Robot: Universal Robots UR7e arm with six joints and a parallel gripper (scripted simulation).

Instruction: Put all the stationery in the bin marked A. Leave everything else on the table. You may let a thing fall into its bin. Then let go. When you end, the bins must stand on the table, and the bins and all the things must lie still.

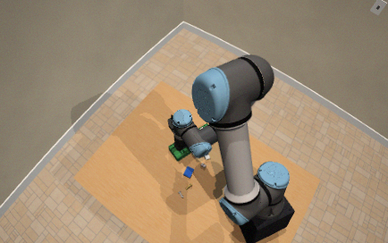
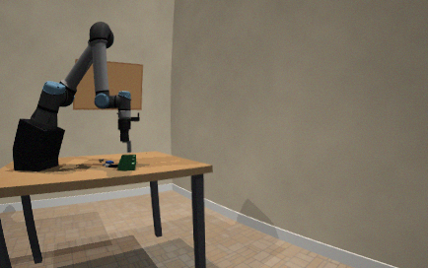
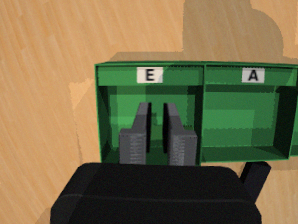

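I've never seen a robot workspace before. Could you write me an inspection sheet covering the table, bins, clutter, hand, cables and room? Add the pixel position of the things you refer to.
Surface: wooden table top (image 1: 103, 174) (image 2: 168, 164) (image 3: 40, 110), with shadows across it.
Job's things: green bin A (image 3: 225, 75), nothing seen in its visible part; bin E (image 3: 120, 75) adjoins it.
Clutter: a blue item (image 1: 189, 171) (image 2: 109, 162) and several small items, too small to identify; which are stationery, cannot tell.
Hand: above bin E, fingers slightly apart, nothing seen between them.
Cables: nothing seen.
Surroundings: patterned floor (image 1: 49, 179) (image 2: 296, 251), plain walls, brown wall board (image 2: 134, 84).
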